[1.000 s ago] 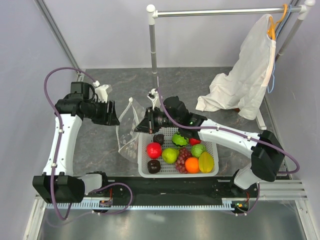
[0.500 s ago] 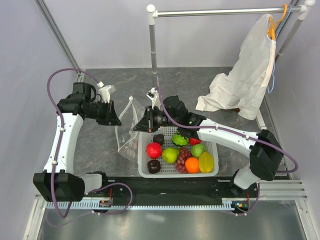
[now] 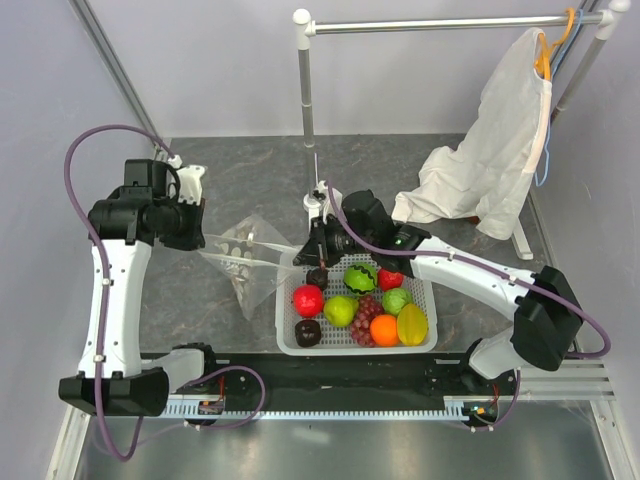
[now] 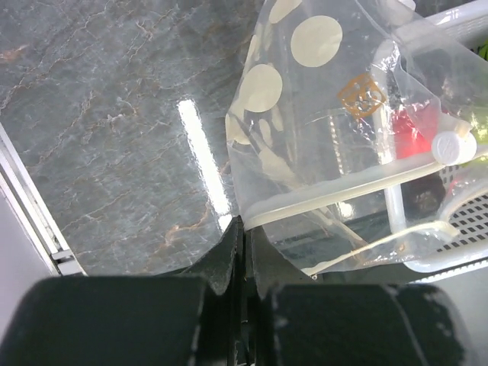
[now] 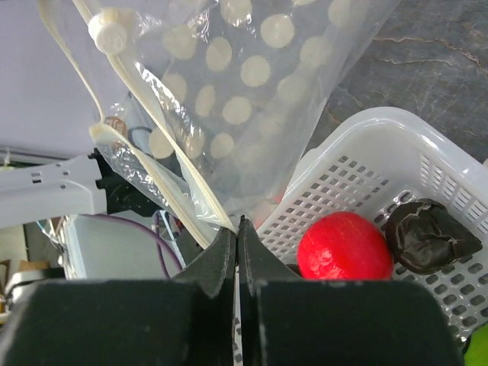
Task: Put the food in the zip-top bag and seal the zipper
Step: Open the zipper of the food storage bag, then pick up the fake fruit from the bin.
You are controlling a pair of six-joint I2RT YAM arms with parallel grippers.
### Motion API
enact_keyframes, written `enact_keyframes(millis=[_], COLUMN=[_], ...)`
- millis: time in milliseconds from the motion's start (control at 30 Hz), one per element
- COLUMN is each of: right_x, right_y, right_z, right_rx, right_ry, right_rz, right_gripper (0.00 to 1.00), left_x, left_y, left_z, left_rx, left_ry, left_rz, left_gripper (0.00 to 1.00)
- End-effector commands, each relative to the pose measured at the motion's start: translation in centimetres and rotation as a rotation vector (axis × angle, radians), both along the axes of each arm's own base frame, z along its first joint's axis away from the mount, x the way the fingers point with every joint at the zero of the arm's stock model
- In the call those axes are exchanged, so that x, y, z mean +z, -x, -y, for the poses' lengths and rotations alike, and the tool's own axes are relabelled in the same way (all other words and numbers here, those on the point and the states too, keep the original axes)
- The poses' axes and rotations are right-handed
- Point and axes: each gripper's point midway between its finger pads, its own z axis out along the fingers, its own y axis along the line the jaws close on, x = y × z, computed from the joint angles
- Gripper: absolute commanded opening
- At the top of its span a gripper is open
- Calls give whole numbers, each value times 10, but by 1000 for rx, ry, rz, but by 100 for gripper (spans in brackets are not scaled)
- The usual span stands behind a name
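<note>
Holding the dotted bag [image 3: 238, 262] taut between my left gripper [image 4: 242, 229] and my right gripper [image 5: 238, 229], both clenched on its zipper edge [image 4: 320, 200] | bag at basket's [image 3: 350, 349] 9 o'clock | fruit [image 3: 308, 299] in basket

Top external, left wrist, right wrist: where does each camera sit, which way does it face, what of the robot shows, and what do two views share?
Top external: above and behind the bases, looking down at the table; both arms show, left gripper and right gripper holding the zip-top bag.
Left wrist: on that wrist, looking past its own shut jaws at the zipper.
Right wrist: on that wrist, looking past its own shut jaws at the white basket and red apple.
Shared: both wrist views show the bag.
</note>
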Motion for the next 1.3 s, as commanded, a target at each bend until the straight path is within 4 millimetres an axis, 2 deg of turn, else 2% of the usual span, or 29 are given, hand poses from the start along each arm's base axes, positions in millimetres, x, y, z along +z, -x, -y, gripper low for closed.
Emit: enact_keyframes(millis=[0,33,67,133,200,267,300,367,400,433,533,633,667,700,800,833,867,900,933,967,1100,1200,1267], right_x=[-25,-25,-24,-19,-17,-12,-11,-1,5,9,27,38,40,39,22,16,1,-9,-24,-30,-44,-59,-77], right_y=[6,4,4,5,5,4,3,-6,-13,-17,-32,-30,-24,-17,5,4,3,-7,-9,-9,-9,-5,-8], right_z=[21,21,21,18,17,17,22,30,42,49,77,98,107,110,117,120,127,136,140,143,142,139,142], right_rx=[27,27,36,55,75,90,102,79,50,41,-20,-6,-1,48,229,235,253,215,223,223,187,158,128], right_ry=[119,120,119,100,95,96,121,134,149,168,249,297,314,323,359,392,455,533,587,611,605,588,614], right_rz=[38,45,59,65,91,126,160,208,222,256,387,528,547,578,644,644,616,605,557,532,470,421,392], right_gripper=[3,7,10,16,31,38,48,60,72,78,87,91,98,98,98,98,98,98,98,98,98,98,98], left_x=[2,-2,-3,-14,-19,-24,-30,-34,-38,-38,-43,-43,-43,-43,-41,-40,-39,-38,-36,-35,-34,-35,-35], left_y=[16,18,20,21,12,10,7,6,6,5,5,7,7,7,10,10,10,10,10,10,10,10,10], left_z=[-17,-10,9,24,31,43,48,58,61,66,69,72,73,73,78,80,81,81,82,82,81,80,79], left_rx=[-5,-30,-99,-157,-154,-164,-167,-171,-172,-184,-181,-191,-196,-200,-216,-223,-228,-228,-227,-227,-224,-218,-215], left_ry=[-92,-57,26,57,57,58,60,65,73,83,96,110,114,117,142,153,156,161,165,165,163,158,153], left_rz=[-15,-29,-23,-27,-21,-41,-60,-73,-81,-74,-83,-83,-82,-82,-81,-81,-81,-78,-74,-73,-70,-71,-67], left_gripper=[2,2,2,2,2,2,2,2,2,2,2,2,2,2,2,2,2,2,2,2,2,2,2])
